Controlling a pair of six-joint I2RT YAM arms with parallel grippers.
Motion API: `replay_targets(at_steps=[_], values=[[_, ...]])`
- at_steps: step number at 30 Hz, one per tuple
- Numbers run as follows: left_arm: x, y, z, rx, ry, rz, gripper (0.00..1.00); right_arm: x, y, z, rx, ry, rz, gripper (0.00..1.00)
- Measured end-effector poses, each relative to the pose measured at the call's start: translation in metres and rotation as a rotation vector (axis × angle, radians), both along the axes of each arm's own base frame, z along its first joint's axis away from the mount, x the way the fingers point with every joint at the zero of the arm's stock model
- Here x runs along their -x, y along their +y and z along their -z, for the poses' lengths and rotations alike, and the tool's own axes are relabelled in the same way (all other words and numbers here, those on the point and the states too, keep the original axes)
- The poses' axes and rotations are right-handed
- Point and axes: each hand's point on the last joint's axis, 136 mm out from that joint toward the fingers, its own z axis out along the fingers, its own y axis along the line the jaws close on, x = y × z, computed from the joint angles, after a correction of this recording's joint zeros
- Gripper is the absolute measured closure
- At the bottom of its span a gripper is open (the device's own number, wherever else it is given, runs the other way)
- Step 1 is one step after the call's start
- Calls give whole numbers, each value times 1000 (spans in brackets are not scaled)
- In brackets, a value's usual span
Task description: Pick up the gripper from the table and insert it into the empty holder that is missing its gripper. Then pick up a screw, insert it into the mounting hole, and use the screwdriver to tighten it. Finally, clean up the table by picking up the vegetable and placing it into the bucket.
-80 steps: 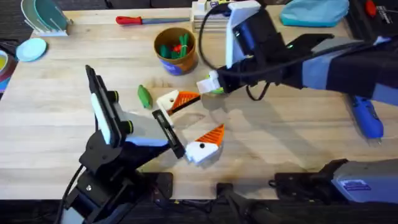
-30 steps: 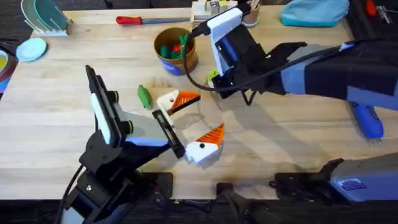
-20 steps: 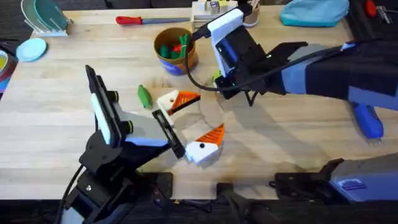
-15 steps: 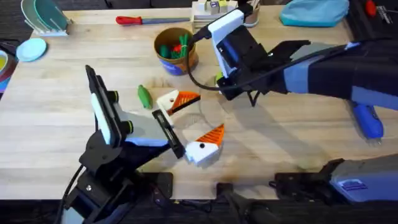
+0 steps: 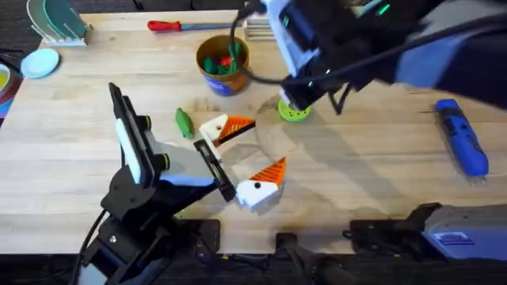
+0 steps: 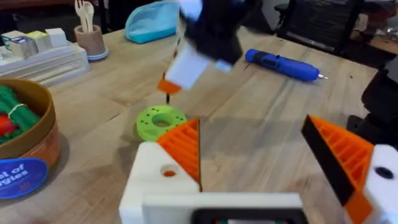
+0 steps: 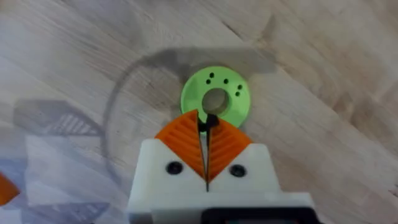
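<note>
Right gripper [image 7: 206, 127] rose off green ring disc [image 5: 294, 112], pads pinched on small dark screw [image 7: 210, 122]; disc at bucket's [image 5: 223, 63] 4 o'clock.

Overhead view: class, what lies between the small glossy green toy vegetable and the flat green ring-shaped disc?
In the overhead view, a cream-white plastic block with an orange wedge tip lies between the green toy vegetable and the green ring disc.

green disc [image 5: 295, 112] under right claw [image 7: 206, 127]; bare wood beyond; bucket [image 5: 223, 65] crowding nearby
</note>
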Motion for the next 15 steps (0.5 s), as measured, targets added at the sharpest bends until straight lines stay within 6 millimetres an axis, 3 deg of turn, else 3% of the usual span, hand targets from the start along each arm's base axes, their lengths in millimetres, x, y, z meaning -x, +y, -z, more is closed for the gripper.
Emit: replay_targets(at_steps=[5,9,12,15], values=[[0,0,0,0,0,0,8,2,5,-64,-59,-68,-23,996],[0,0,0,0,0,0,8,18,31,-112,-182,-118,-111,996],[0,0,0,0,0,0,9,41,53,-132,-264,-114,-199,996],[0,0,0,0,0,0,8,64,73,-133,-307,-74,-263,996]])
